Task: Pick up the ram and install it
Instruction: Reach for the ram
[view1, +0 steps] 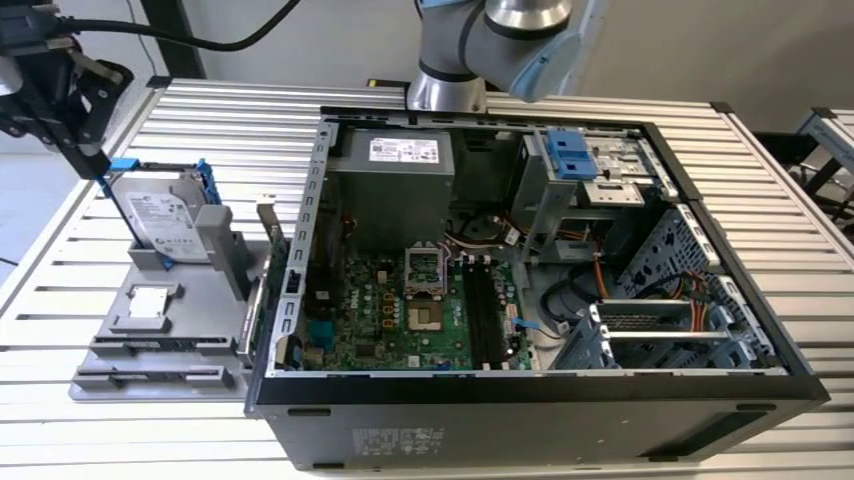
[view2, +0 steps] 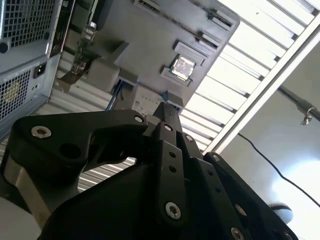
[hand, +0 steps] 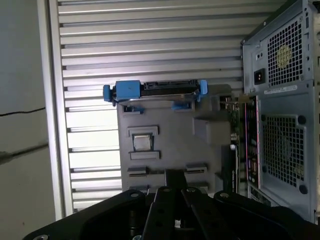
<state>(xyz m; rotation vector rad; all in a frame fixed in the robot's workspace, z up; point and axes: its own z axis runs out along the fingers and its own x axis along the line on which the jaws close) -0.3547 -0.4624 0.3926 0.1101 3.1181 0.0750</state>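
Note:
The ram (view1: 252, 300) is a thin dark stick standing on edge in the long low holders at the grey fixture's front; in the first wrist view the ram (hand: 234, 160) shows edge-on below the small square part. My black gripper (view1: 91, 158) hangs at the exterior view's far left, above the fixture's back corner, with its tip close to the hard drive's blue bracket (view1: 123, 163). Its fingers (hand: 175, 176) meet in one narrow tip with nothing between them. The open case's motherboard (view1: 400, 310) carries long black slots (view1: 483, 310).
The grey fixture (view1: 160, 345) holds an upright silver hard drive (view1: 167, 220) and a small square part (view1: 151, 302). The open computer case (view1: 534, 390) stands in the middle of the slatted metal table (view1: 214, 110). The arm's base (view1: 447, 90) rises behind the case.

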